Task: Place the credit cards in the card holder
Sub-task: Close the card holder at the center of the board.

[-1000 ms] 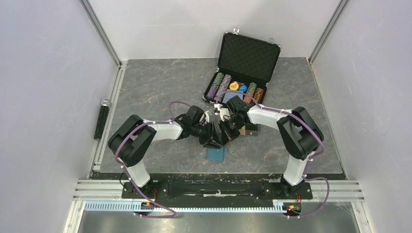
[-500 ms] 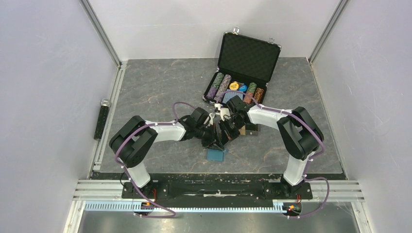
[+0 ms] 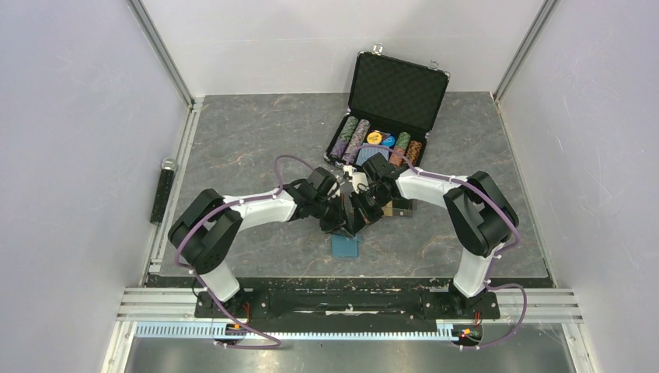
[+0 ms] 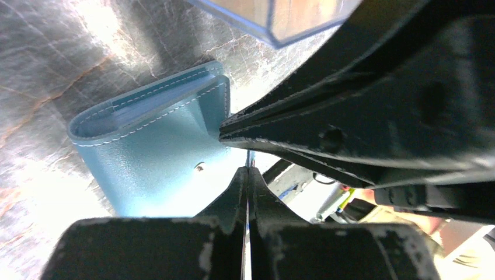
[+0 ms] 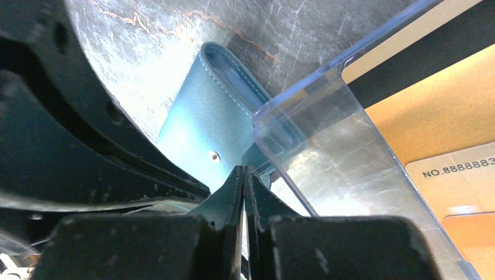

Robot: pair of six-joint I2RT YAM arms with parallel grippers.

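Handover likely: left gripper (image 4: 247, 170) has just clamped shut tip-to-tip with the shut right gripper (image 5: 244, 169) near the teal card holder (image 4: 152, 157); can't tell what either pinches.

The card holder (image 4: 157, 151) looks like smooth, softly sheened teal leather with pale stitching and a small metal stud (image 4: 199, 167), the table (image 4: 52, 52) is dark, veined and glaring, the clear plastic case (image 5: 327, 134) glossy, the orange-gold card (image 5: 432, 111) smooth, and the fingers (image 4: 229, 201) of my left gripper (image 4: 247, 172) matt, scuffed black.
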